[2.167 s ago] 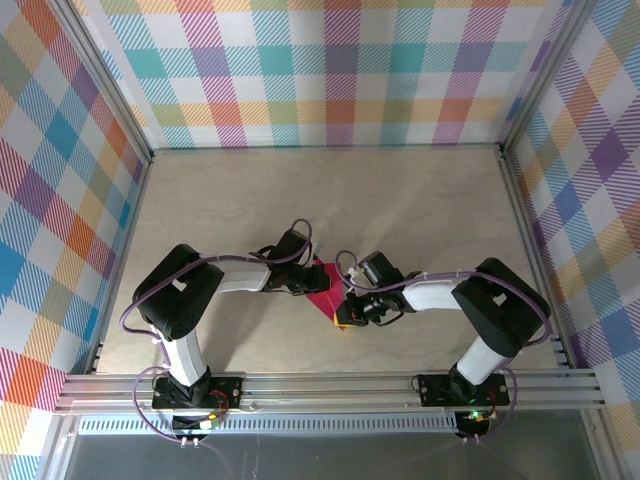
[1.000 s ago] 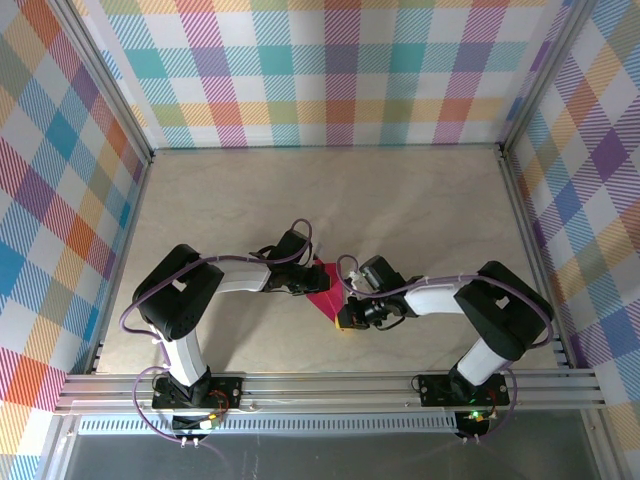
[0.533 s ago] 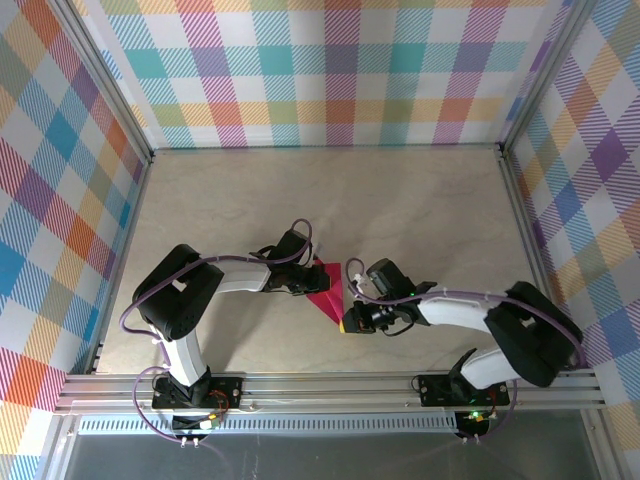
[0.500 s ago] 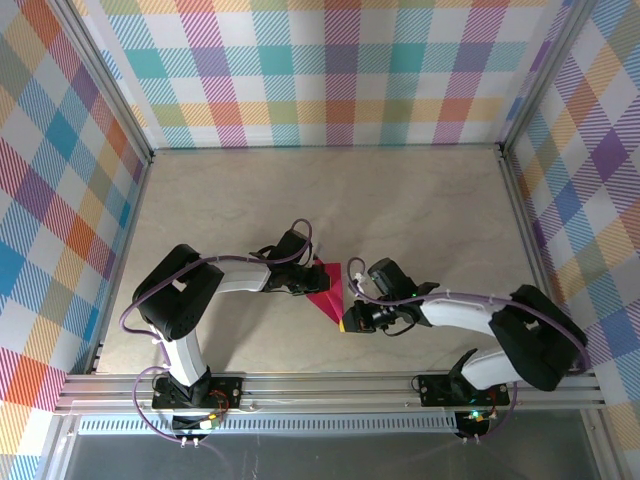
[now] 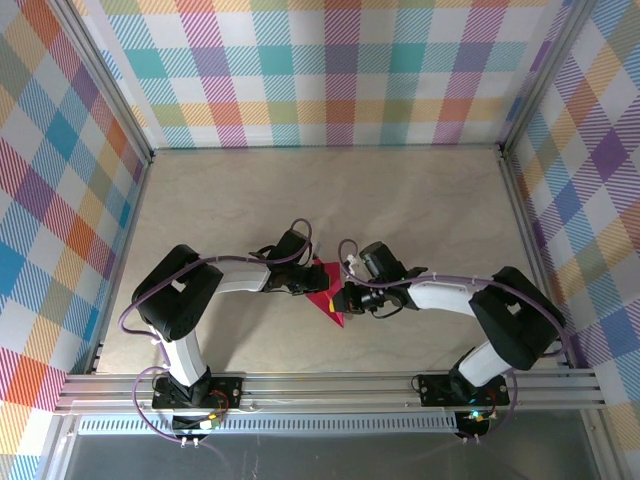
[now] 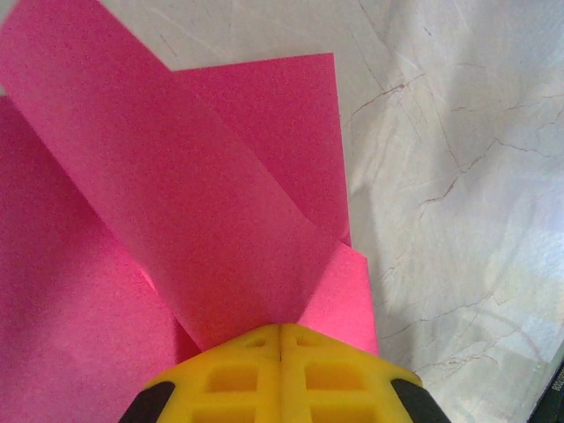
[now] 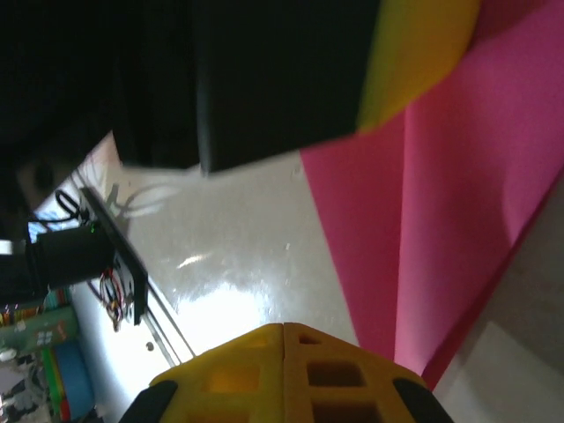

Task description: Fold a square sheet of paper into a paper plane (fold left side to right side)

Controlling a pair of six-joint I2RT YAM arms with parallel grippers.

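Observation:
The magenta-pink paper lies folded into a narrow pointed shape with creases, in the middle of the table between the two arms. My left gripper is shut, its yellow tips resting on the paper, where overlapping flaps fan out ahead of them. My right gripper is shut too, its tips a little above the paper, just inside its long edge. Across from it, the left gripper's yellow finger and black body sit on the paper.
The light marbled tabletop is ringed by checkered walls. An aluminium rail runs along the near edge, where both arm bases are bolted. The rail and some electronics also appear to the right wrist camera.
The right gripper has come away from the paper's near tip and moved up over its middle, with the right elbow swinging back in. The left arm and the paper have stayed put.

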